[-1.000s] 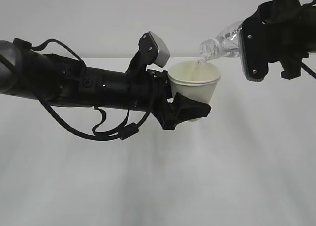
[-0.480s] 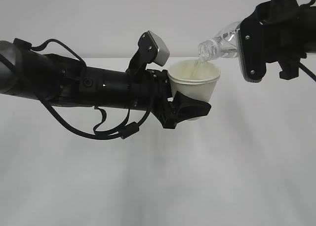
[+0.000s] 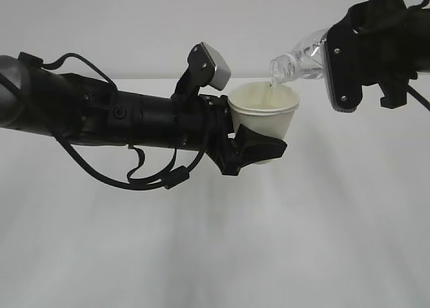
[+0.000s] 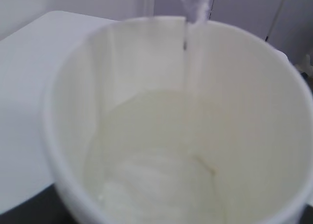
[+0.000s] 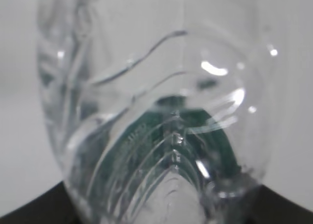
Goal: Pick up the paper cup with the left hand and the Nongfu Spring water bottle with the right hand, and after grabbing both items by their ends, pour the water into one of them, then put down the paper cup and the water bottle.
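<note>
My left gripper (image 3: 259, 148) is shut on the lower part of the white paper cup (image 3: 267, 120), holding it upright above the table. The cup (image 4: 161, 136) fills the left wrist view, with water (image 4: 156, 155) pooled in its bottom and a thin stream (image 4: 194, 62) falling in near the far rim. My right gripper (image 3: 349, 56) is shut on the Nongfu Spring water bottle (image 3: 300, 59), tilted with its open neck just over the cup's rim. Clear ribbed plastic of the bottle (image 5: 156, 111) and a green label (image 5: 195, 131) crowd the right wrist view.
A white table (image 3: 215, 241) stretches below both arms, with a pale wall behind. The left arm's thick black body and looping cables (image 3: 134, 173) span the left half of the exterior view.
</note>
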